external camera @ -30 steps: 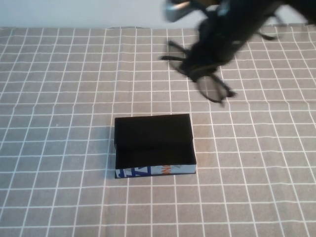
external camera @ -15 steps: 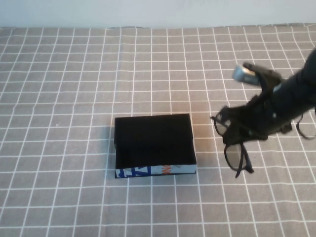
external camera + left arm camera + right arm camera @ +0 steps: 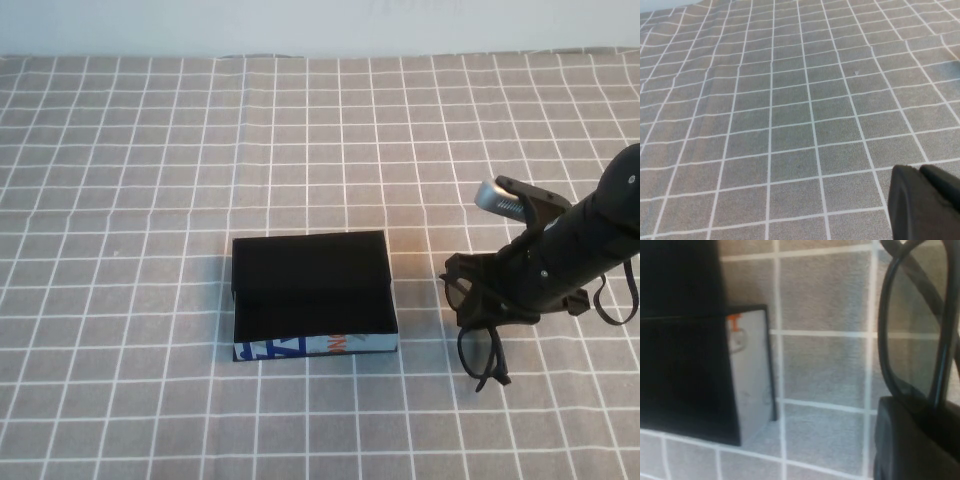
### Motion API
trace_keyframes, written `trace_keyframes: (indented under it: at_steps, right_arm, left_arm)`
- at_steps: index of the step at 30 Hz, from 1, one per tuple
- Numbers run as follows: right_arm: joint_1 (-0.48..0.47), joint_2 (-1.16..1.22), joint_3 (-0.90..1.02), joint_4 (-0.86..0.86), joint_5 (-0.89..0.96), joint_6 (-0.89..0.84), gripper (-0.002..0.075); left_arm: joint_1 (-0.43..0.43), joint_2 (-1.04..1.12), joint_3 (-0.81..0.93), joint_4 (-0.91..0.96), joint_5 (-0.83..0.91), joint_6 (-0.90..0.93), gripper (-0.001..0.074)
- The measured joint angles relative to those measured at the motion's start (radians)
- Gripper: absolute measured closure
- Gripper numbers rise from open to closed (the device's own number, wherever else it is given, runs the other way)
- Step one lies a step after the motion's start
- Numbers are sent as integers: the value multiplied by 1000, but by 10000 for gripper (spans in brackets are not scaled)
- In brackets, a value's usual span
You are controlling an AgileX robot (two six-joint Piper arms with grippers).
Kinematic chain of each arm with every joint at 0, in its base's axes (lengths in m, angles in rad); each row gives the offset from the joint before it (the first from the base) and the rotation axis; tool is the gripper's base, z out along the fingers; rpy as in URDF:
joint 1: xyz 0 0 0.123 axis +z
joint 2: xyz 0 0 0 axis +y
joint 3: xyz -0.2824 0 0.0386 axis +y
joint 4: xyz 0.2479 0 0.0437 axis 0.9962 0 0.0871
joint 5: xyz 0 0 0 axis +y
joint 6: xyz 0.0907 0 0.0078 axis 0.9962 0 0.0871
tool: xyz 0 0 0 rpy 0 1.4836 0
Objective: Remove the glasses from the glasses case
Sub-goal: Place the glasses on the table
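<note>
The black glasses case [image 3: 312,293] lies open on the checked cloth, its white front edge with blue and orange marks facing me; it also shows in the right wrist view [image 3: 695,375]. My right gripper [image 3: 490,300] is shut on the black-framed glasses [image 3: 478,345] and holds them just right of the case, low over the cloth. One lens [image 3: 912,335] hangs in front of the right wrist camera. My left gripper [image 3: 925,200] is out of the high view; in the left wrist view its fingers are together over bare cloth.
A grey cloth with a white grid [image 3: 150,180] covers the whole table. A pale wall runs along the far edge [image 3: 200,25]. A black cable [image 3: 620,300] loops beside the right arm.
My right arm has carried the glasses from high behind the case down to the right of it, and it now holds them lower and closer to the cloth.
</note>
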Motion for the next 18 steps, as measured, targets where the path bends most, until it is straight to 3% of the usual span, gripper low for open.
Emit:
trace_keyframes:
  at_steps: [2, 9, 18]
  right_arm:
    - [0, 5, 0, -16, 0, 2, 627]
    - [0, 7, 0, -59, 10, 24, 422]
    - [0, -84, 0, -163, 114, 77, 404]
  left_arm:
    - [0, 0, 0, 0, 0, 0, 739]
    - [0, 0, 0, 0, 0, 0, 739]
    - [0, 0, 0, 0, 0, 0, 739]
